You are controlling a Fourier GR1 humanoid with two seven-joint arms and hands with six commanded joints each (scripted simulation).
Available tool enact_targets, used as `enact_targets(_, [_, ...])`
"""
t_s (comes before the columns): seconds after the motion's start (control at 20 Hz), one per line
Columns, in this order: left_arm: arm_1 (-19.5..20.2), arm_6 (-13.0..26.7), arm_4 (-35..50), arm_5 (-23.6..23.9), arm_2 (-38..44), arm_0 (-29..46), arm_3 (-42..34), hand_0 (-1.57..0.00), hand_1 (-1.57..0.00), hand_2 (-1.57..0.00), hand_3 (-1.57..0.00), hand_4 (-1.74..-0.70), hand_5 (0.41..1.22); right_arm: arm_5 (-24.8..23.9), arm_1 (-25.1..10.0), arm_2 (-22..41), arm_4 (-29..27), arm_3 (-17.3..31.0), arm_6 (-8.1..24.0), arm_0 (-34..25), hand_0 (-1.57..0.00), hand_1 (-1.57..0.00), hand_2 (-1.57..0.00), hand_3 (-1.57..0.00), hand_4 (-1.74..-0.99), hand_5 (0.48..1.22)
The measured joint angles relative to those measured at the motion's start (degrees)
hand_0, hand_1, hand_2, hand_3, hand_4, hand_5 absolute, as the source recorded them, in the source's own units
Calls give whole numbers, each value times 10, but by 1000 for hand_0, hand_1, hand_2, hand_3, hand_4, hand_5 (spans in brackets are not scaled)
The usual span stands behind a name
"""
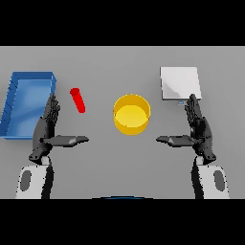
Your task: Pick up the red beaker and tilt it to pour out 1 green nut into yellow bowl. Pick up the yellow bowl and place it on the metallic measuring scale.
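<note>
A slim red beaker [78, 100] stands on the grey table, tilted, just right of my left hand's fingertips. The yellow bowl [131, 114] sits at the table's middle, and I see nothing inside it. At the back right lies the metallic measuring scale [179, 83], a flat silver square. My left hand [47, 128] is open, fingers straight and pointing away, thumb stretched toward the bowl. My right hand [198, 128] mirrors it, open, its fingertips just below the scale's front edge. Neither hand touches anything. No green nut is visible.
A blue tray [15, 106] lies at the far left, right beside my left hand. Bare grey table separates the two hands and the bowl.
</note>
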Motion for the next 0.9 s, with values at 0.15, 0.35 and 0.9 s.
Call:
enact_targets(0.15, [3,2,2,0,3,-4,3,1,1,1,1,-1204,652,0,0,0,0,-1,0,1,1,1,1,1,-1245,681])
enact_targets(0.35, [23,-5,-21,-6,-10,5,-13,1,1,1,1,-1207,649,-10,-25,25,60,-23,-49,22,1,1,1,1,-1242,678])
enact_targets(0.9, [40,47,-69,-23,-52,-3,-18,1,1,1,1,-1331,713,-8,-41,66,117,-77,-53,60,1,1,1,1,-1280,679])
